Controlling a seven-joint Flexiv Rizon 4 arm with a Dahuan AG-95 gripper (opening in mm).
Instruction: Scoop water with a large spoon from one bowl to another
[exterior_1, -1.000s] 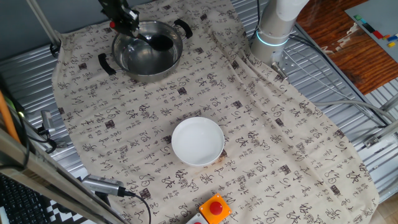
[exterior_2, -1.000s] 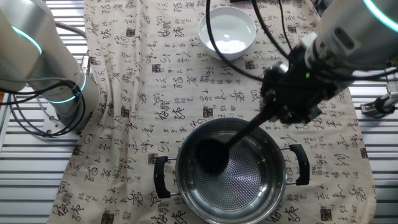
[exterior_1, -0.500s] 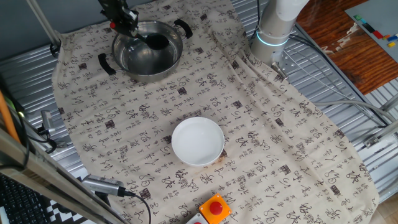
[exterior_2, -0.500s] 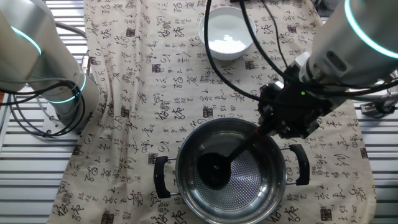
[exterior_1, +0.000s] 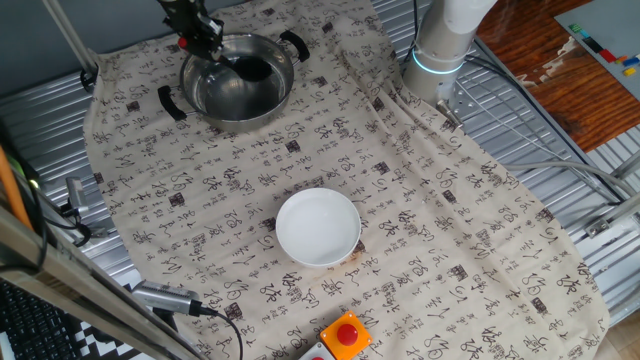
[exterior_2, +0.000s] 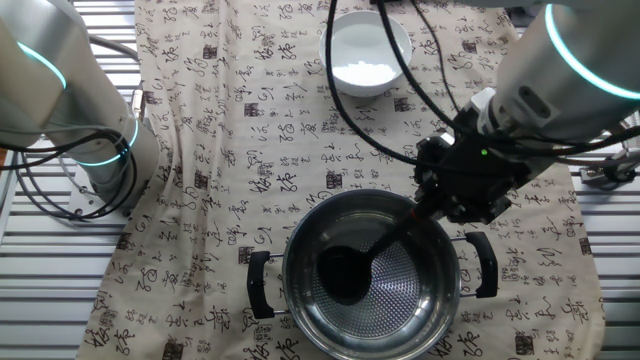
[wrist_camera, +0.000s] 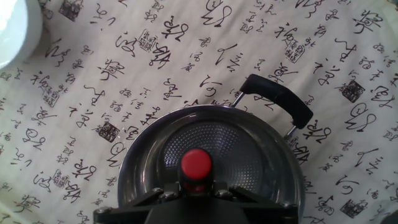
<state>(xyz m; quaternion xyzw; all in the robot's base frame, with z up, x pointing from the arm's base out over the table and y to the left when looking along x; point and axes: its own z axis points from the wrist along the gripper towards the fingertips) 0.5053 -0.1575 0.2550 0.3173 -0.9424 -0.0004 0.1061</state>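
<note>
The large spoon, a black ladle (exterior_2: 343, 275), rests with its scoop low inside the steel pot (exterior_2: 412, 292). Its handle rises to the right into my gripper (exterior_2: 462, 188), which is shut on it. In one fixed view the scoop of the ladle (exterior_1: 255, 68) lies in the pot (exterior_1: 222, 95) at the table's far left, with the gripper (exterior_1: 197, 28) above the rim. Looking along the hand, the ladle's red end (wrist_camera: 196, 163) sits over the pot (wrist_camera: 252, 155) between the fingers of the gripper (wrist_camera: 196, 185). The white bowl (exterior_1: 318, 227) (exterior_2: 368, 50) (wrist_camera: 11, 31) stands apart, holding water.
A patterned cloth (exterior_1: 430, 230) covers the table. A red button box (exterior_1: 346, 333) sits at the near edge by the bowl. The arm's base (exterior_1: 443, 45) stands at one side, a second arm (exterior_2: 70, 90) at another. The pot's black side handle (wrist_camera: 281, 102) sticks out.
The ladle's scoop has sunk a little deeper into the pot and the gripper came down with it. Over the last half second almost nothing moved.
</note>
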